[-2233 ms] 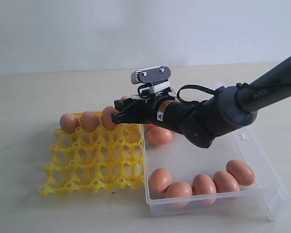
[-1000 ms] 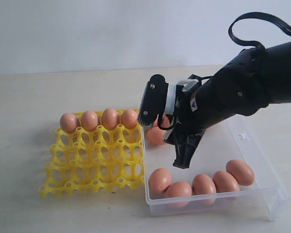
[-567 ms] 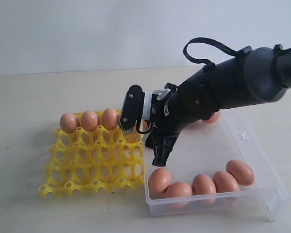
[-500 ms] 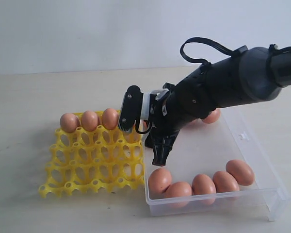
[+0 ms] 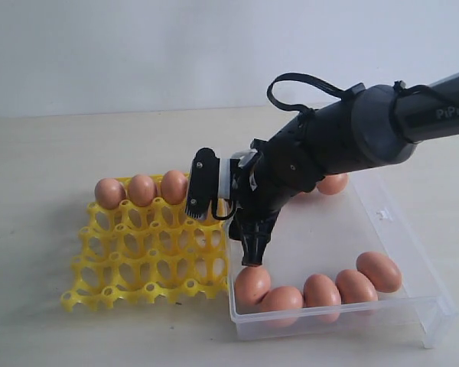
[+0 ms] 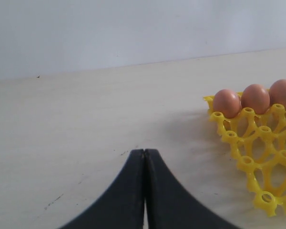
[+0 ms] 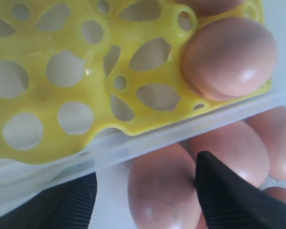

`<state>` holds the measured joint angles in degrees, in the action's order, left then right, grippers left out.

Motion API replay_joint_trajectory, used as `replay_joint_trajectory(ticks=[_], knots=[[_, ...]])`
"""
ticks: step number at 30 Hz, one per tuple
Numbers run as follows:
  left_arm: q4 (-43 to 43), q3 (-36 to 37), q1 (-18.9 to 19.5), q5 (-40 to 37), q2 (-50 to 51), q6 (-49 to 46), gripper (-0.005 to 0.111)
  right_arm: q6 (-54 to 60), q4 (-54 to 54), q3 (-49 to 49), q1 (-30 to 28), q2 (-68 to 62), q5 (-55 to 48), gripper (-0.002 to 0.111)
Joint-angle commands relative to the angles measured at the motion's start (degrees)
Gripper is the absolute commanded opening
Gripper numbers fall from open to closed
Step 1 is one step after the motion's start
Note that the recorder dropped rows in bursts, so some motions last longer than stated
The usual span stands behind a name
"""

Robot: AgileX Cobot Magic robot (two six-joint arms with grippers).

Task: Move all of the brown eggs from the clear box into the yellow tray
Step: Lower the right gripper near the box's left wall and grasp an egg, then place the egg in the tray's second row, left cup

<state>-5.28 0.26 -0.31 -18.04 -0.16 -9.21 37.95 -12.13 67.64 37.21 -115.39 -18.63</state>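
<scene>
My right gripper (image 5: 252, 258) points down into the clear box (image 5: 333, 233), open, its tips at the brown egg by the box's left wall, behind the front row. In the right wrist view that egg (image 7: 164, 188) lies between the two fingers of the gripper (image 7: 150, 193); one finger (image 7: 224, 193) is at its side. Several more eggs (image 5: 321, 293) line the box's front wall, and another (image 5: 333, 183) lies at the back. The yellow tray (image 5: 149, 260) holds three visible eggs (image 5: 141, 189) in its far row; a fourth (image 7: 229, 57) shows in the corner cup. My left gripper (image 6: 144, 152) is shut and empty.
The tray sits flush against the box's left wall (image 7: 133, 143). The left gripper hovers over bare tabletop (image 6: 86, 124) left of the tray (image 6: 257, 143), with the far-row eggs (image 6: 226, 102) ahead of it. The table (image 5: 46, 153) is pale wood against a white wall.
The right gripper left the tray's far row, where a fourth egg now sits, swung back over the box and came down onto the egg by the left wall, behind the front row.
</scene>
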Motion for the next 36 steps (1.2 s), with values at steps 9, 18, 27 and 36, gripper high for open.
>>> replay_joint_trajectory(ticks=[9, 18, 27, 36], knots=[[-0.3, -0.3, -0.3, 0.2, 0.2, 0.2, 0.000, 0.0, -6.3, 0.2, -2.2, -1.7, -0.5, 0.054], [-0.3, -0.3, -0.3, 0.2, 0.2, 0.2, 0.000, -0.1, -7.2, 0.2, -2.7, -2.1, -0.4, 0.054], [-0.3, -0.3, -0.3, 0.2, 0.2, 0.2, 0.000, 1.1, -7.2, 0.2, -2.7, -2.2, 1.2, 0.044], [-0.3, -0.3, -0.3, 0.2, 0.2, 0.2, 0.000, -4.0, -5.2, 0.1, -2.7, 4.0, -2.3, 0.000]])
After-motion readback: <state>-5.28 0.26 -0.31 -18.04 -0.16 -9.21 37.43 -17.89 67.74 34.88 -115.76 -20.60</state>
